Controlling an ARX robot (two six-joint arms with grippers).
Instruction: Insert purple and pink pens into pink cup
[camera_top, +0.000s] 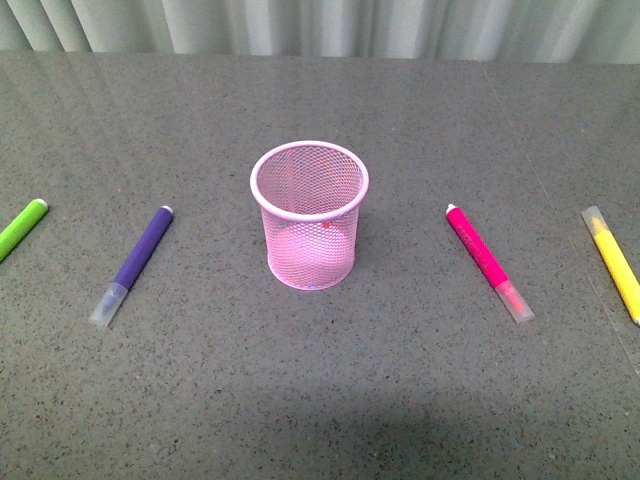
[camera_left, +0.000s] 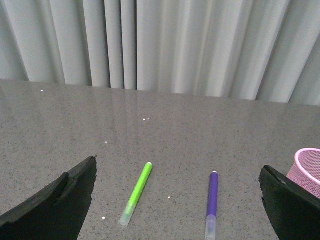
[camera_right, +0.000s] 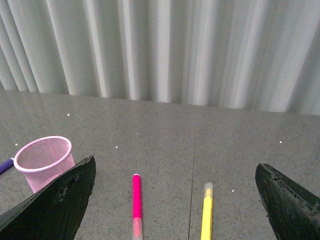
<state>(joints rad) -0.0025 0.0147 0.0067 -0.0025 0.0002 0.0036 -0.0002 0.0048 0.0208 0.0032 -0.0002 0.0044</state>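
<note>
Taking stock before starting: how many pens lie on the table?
4: green pen at far left, purple pen left of the pink cup, pink pen right of it, yellow pen far right. None seems hidden.

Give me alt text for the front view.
A pink mesh cup stands upright on a grey table. A purple pen lies left of it, a pink pen right; a green pen and a yellow pen sit at the edges.
</note>
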